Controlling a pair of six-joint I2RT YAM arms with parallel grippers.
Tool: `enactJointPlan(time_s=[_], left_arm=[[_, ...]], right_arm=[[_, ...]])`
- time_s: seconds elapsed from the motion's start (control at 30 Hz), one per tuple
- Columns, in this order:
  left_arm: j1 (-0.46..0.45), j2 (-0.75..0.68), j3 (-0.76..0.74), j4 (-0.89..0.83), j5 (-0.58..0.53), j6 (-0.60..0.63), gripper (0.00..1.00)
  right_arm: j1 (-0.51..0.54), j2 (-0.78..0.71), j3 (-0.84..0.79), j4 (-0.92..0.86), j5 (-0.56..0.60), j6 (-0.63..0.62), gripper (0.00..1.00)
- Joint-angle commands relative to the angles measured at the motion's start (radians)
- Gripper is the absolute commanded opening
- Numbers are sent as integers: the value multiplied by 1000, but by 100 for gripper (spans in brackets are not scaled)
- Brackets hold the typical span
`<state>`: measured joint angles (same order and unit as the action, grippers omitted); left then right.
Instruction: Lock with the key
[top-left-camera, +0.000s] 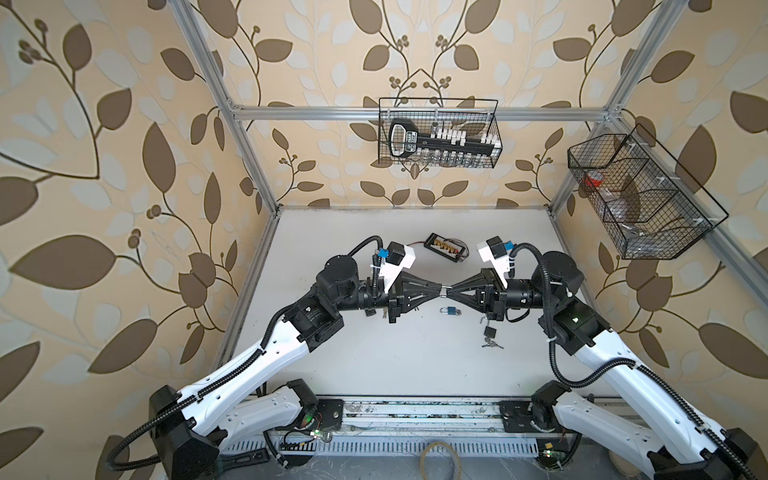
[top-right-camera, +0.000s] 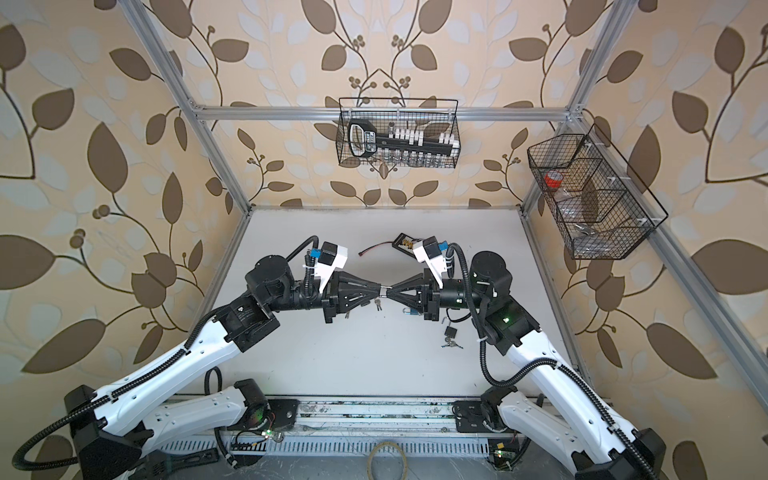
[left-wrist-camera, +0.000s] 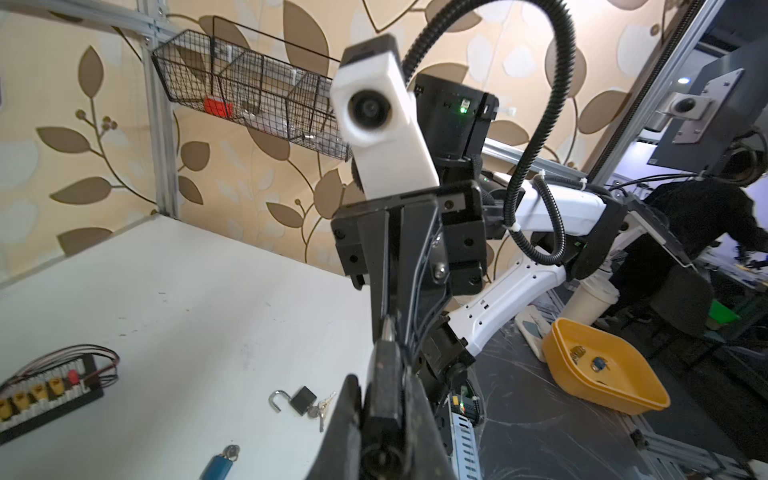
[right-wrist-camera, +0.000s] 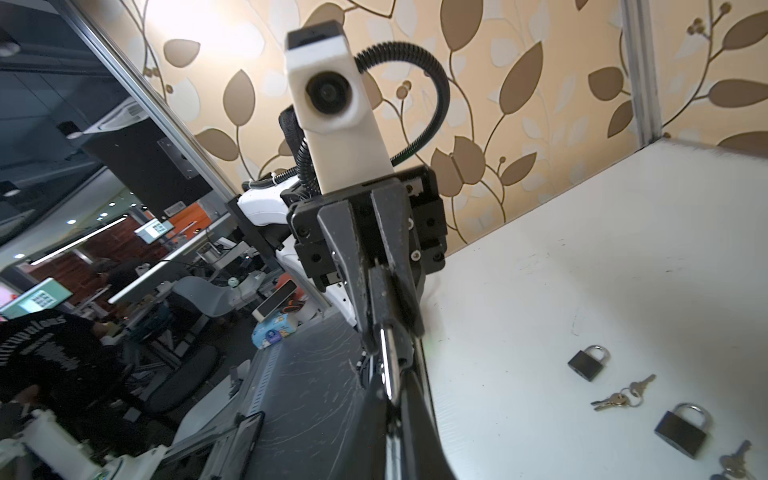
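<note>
Table (top-left-camera: 374, 374): white; both arms reach in from its near edge.
Left gripper (top-left-camera: 439, 287): above the middle of the table, pointing toward the right edge; clamped narrow on the held lock.
Right gripper (top-left-camera: 453, 289): tip to tip with the left gripper, pointing toward the left edge. Its fingers sit close together at the silver end, but I cannot tell if they pinch it.
Held lock (right-wrist-camera: 382, 291): small black body between the left gripper's fingers, off the table.
Silver part (right-wrist-camera: 387, 361): sticks out of the held lock and reaches in between the right gripper's fingertips. Whether it is a key or a shackle cannot be told.
Blue lock (top-left-camera: 449, 310): flat on the table, just toward the near edge from where the grippers meet.
Open lock (top-left-camera: 489, 331): black, shackle swung open, on the table further toward the right edge, with keys (top-left-camera: 492, 344) touching it.
Shut lock (right-wrist-camera: 588, 361): black, on the table on the left arm's side.
Second shut lock (right-wrist-camera: 681, 428): near it, with a key bunch (right-wrist-camera: 619, 397) between them.
</note>
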<state>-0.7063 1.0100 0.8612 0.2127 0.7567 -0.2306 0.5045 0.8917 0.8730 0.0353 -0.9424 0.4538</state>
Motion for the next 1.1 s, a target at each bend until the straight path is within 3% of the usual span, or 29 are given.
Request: enactJointPlan(time_s=[0.0, 0.13, 0.77, 0.93, 1.07], left_arm=[[59, 0, -79, 81, 56, -164, 0], [59, -37, -80, 125, 80, -207, 0], [59, -68, -42, 163, 118, -233, 0], [58, -71, -30, 195, 144, -250, 0], [57, -73, -19, 198, 156, -253, 0]], right_arm=[[14, -70, 44, 29, 27, -132, 37], [12, -97, 5, 41, 76, -133, 46], [12, -1, -18, 47, -18, -58, 50], [12, -1, -44, 70, -20, -25, 58], [12, 16, -45, 104, -46, 17, 56]])
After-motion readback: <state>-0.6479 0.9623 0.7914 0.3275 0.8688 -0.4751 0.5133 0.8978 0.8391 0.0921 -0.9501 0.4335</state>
